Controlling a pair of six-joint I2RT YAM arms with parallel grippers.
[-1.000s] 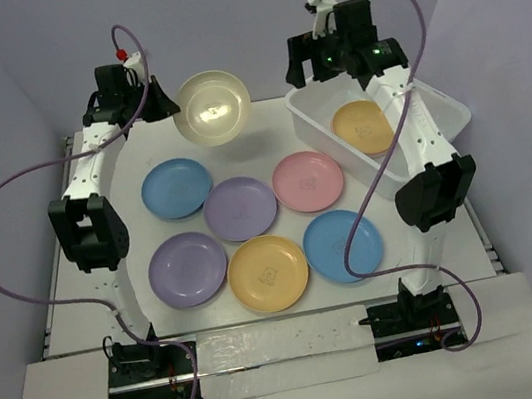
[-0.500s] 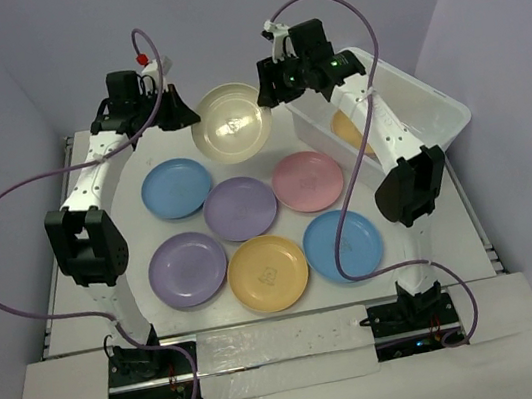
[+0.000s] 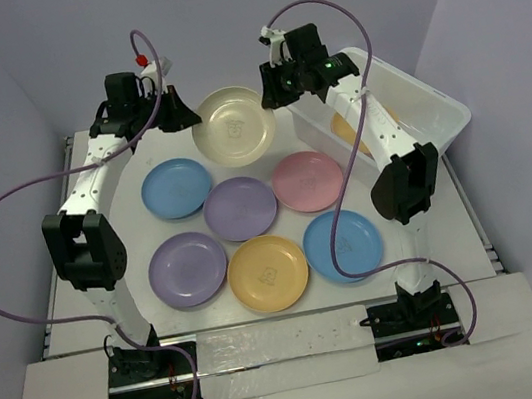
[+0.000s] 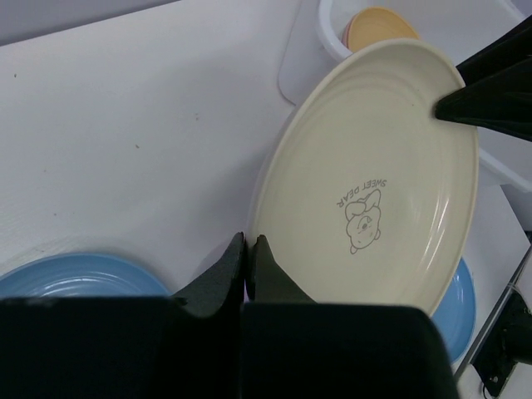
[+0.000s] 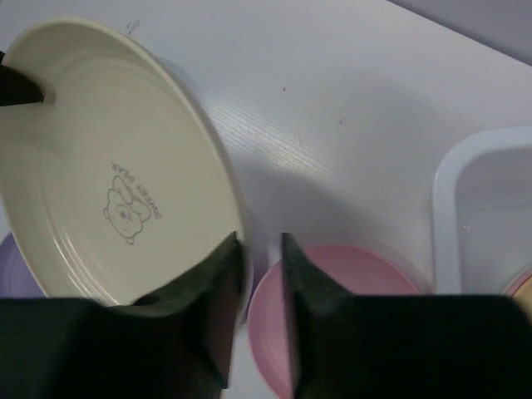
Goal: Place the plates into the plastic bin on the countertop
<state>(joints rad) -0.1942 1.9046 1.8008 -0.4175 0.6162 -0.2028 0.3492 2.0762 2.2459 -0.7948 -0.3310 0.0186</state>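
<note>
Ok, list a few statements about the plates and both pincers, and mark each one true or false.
1. The left pincer is shut on the rim of the beige plate. True.
2. The right pincer is clamped tight on that plate. False: its jaws stand apart at the plate's edge.
3. The plastic bin holds nothing. False: a yellow plate lies in it.
4. Flat on the countertop lie six plates. True.
</note>
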